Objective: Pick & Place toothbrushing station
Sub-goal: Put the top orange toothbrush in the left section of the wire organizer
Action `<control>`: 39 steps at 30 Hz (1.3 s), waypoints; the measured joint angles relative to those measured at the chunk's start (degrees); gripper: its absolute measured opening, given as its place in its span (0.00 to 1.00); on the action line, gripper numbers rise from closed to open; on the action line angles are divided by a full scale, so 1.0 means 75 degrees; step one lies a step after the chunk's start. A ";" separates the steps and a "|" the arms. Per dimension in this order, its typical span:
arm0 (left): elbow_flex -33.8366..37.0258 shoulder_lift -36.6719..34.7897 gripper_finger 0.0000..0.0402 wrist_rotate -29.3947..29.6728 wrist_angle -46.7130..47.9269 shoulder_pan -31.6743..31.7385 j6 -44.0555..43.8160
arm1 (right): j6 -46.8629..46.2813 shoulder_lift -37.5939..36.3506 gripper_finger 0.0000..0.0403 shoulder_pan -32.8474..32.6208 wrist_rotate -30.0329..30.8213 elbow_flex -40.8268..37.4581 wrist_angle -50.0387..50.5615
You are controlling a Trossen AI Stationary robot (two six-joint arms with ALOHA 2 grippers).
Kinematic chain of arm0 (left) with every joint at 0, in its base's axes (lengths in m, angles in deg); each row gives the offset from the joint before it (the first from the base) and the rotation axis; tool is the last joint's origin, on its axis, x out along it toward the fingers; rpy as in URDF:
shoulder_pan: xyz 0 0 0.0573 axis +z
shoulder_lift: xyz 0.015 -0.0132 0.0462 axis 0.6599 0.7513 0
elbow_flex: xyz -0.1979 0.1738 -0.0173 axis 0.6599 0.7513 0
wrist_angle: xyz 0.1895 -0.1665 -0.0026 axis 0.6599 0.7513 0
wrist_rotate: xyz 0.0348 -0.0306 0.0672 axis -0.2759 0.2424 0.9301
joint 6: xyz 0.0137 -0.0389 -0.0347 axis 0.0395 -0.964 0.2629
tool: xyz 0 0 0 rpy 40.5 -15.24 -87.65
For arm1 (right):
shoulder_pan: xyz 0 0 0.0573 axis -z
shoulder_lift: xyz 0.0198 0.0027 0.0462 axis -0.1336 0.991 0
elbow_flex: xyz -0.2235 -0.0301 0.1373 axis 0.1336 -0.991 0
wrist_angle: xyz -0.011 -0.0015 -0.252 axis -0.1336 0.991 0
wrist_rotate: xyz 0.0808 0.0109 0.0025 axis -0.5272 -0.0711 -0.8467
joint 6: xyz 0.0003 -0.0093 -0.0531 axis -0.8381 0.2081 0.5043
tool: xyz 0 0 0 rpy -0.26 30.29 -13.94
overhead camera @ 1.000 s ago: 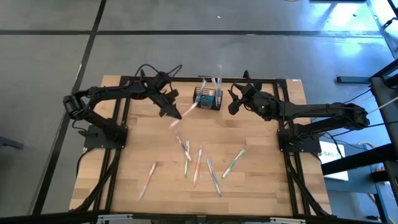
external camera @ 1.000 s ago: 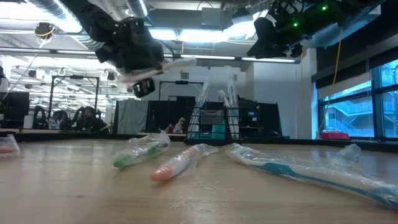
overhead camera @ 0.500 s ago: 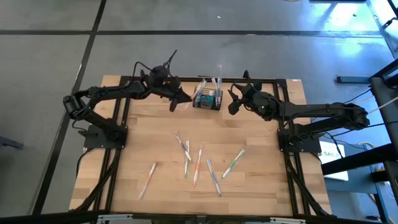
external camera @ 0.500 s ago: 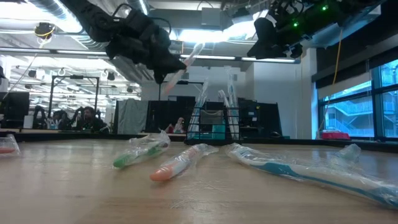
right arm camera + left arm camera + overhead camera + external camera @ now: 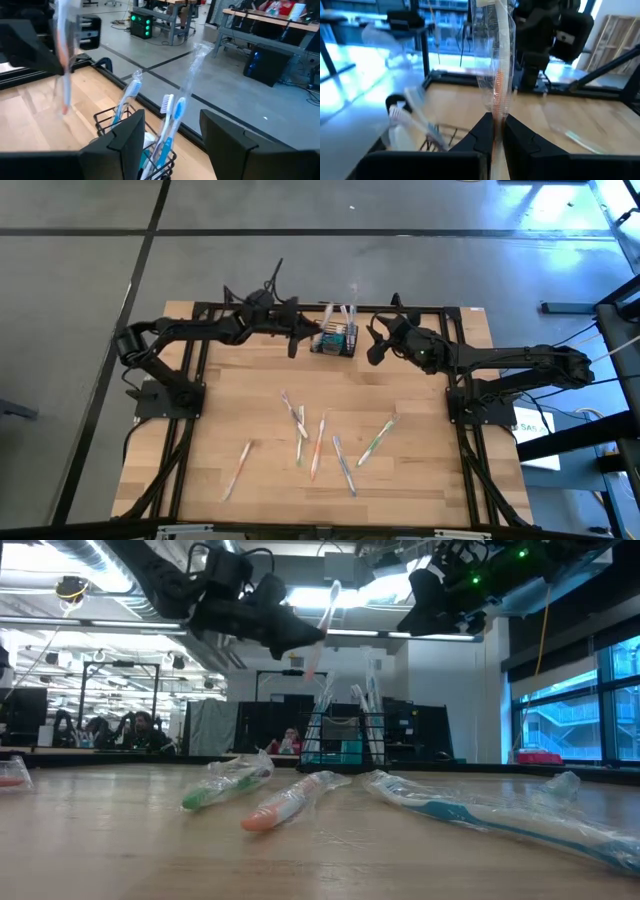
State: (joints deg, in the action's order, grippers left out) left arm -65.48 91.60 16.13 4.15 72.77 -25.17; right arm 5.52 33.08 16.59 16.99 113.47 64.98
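The black wire-mesh caddy [image 5: 333, 339] stands on its base at the table's far middle, with several wrapped toothbrushes upright in it; it also shows in the low view [image 5: 345, 743] and the right wrist view [image 5: 131, 131]. My left gripper [image 5: 296, 340] hovers just left of the caddy, shut on a plastic-wrapped toothbrush with a pink end [image 5: 322, 628]. My right gripper [image 5: 373, 346] is open and empty just right of the caddy, its fingers standing apart in the right wrist view [image 5: 172, 119]. My left gripper pinches the wrapped toothbrush partway along its length [image 5: 496, 112] between its two fingers. The fingers come roughly level from the table's left and lie across the brush. The brush stands nearly upright, pink end [image 5: 311, 670] down, lifted clear and higher than the caddy.
Several wrapped toothbrushes lie loose on the wooden table's middle and near part [image 5: 320, 445], one apart at the near left [image 5: 238, 468]. Black frame rails [image 5: 200, 380] run along both sides of the table.
My left gripper has gone toward the table's far edge and toward the caddy with the toothbrush, and it has turned. The brush has swung from lying nearly level to standing nearly upright, pink end down, close to the caddy.
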 joint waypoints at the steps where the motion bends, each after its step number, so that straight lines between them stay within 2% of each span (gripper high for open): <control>1: 0.0011 0.0080 0.06 0.0002 -0.0240 -0.0005 0.0000 | 0.0000 0.0000 0.48 0.0000 -0.0092 0.0000 0.0015; 4: 0.0178 0.0265 0.06 0.0127 -0.1115 0.0012 -0.0055 | 0.0000 0.0000 0.48 -0.0003 -0.0289 0.0000 0.0026; 9: 0.0811 0.0457 0.06 0.0907 -0.2819 0.0016 -0.0086 | 0.0001 0.0000 0.48 -0.0003 -0.0288 0.0000 0.0038; 13: 0.1224 0.0569 0.06 0.1235 -0.3777 0.0016 -0.0084 | 0.0001 0.0000 0.48 -0.0003 -0.0282 0.0000 0.0035; 21: 0.1304 0.1148 0.06 0.2231 -0.4036 0.0016 -0.0084 | 0.0001 0.0000 0.47 -0.0003 -0.0282 0.0000 0.0031; 29: 0.1308 0.1870 0.06 0.2298 -0.5074 0.0013 -0.0218 | 0.0001 0.0000 0.47 -0.0003 -0.0258 0.0000 -0.0021; 39: 0.1308 0.2253 0.06 0.2644 -0.5105 0.0016 -0.0319 | 0.0001 0.0000 0.47 -0.0003 -0.0261 0.0000 -0.0009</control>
State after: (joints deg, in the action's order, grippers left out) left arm -55.67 108.49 35.96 -34.13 72.89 -27.56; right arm 5.52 33.08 16.56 15.03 113.47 64.92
